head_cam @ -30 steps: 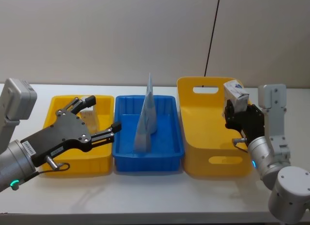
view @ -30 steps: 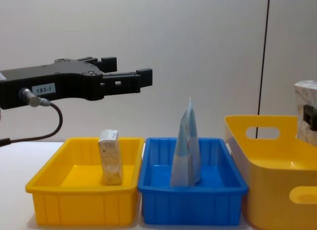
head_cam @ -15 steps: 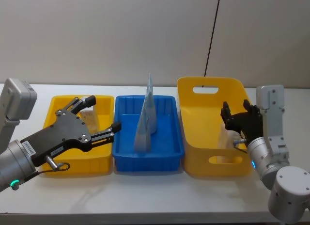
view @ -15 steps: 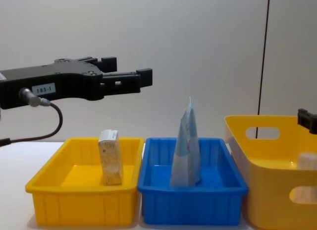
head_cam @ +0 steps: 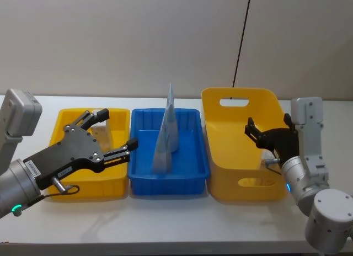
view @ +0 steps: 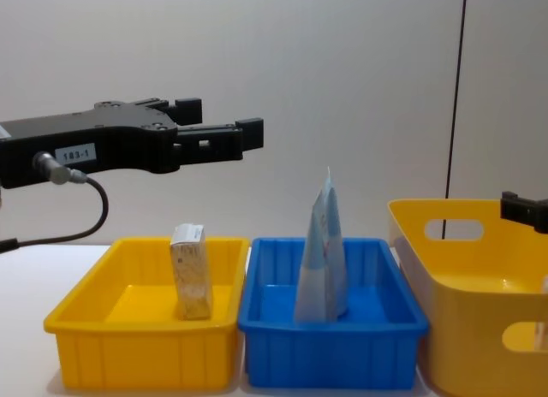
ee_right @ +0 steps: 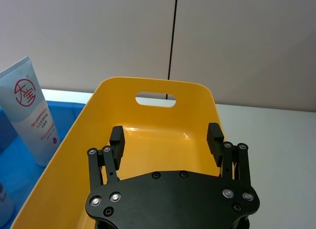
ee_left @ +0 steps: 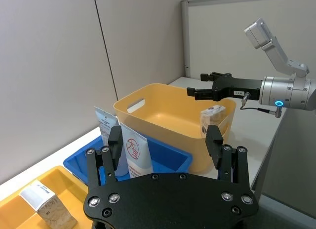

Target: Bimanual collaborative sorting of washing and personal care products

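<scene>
A robot works at a white table [head_cam: 182, 223] that carries three bins in a row. The right gripper [head_cam: 267, 124] hovers over the tall yellow bin [head_cam: 231, 162], its two fingers spread wide and holding nothing. Beneath it, on the floor of that bin, stands the grey-white leaf-patterned carton [ee_left: 213, 119], which looks already sorted.

The left gripper [head_cam: 117, 129] hangs high over the low yellow bin [head_cam: 105, 185]. It too is wide open and empty, and seems to be waiting clear of the other arm's work. Below it, the small tan carton [view: 192, 270] stands on end in that bin.

Just past the left gripper's fingertips, toward the right gripper, sits the blue bin [head_cam: 168, 185]. In it the pale blue tapered tube [head_cam: 165, 137] and the white tube with red logo [ee_left: 134, 152] stand upright side by side, crimped ends up. Standing so close, they may be propping each other. Each kind of product appears to have its own bin.
</scene>
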You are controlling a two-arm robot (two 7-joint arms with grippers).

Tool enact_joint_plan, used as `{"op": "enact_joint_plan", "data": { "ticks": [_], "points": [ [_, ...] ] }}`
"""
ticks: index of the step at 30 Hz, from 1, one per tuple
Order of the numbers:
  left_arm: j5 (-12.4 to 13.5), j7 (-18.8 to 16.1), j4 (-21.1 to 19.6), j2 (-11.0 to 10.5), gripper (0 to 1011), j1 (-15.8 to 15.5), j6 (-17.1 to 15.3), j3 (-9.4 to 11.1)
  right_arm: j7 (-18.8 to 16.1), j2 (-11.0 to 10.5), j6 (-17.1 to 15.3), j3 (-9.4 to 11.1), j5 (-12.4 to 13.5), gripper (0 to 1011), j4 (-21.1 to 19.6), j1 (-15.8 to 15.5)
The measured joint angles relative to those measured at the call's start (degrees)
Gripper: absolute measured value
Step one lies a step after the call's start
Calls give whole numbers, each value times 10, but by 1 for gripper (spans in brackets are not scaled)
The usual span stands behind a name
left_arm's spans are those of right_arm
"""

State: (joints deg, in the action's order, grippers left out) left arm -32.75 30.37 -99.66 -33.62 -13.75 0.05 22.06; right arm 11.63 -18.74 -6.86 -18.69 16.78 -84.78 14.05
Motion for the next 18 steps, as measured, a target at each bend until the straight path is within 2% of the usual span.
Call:
{"op": "enact_joint_plan", "data": {
  "ticks": [18],
  "points": [
    [0, 0, 0, 0, 1001, 0, 0, 0, 0, 0, -1, 0, -1, 1003, 1, 0]
  ]
}}
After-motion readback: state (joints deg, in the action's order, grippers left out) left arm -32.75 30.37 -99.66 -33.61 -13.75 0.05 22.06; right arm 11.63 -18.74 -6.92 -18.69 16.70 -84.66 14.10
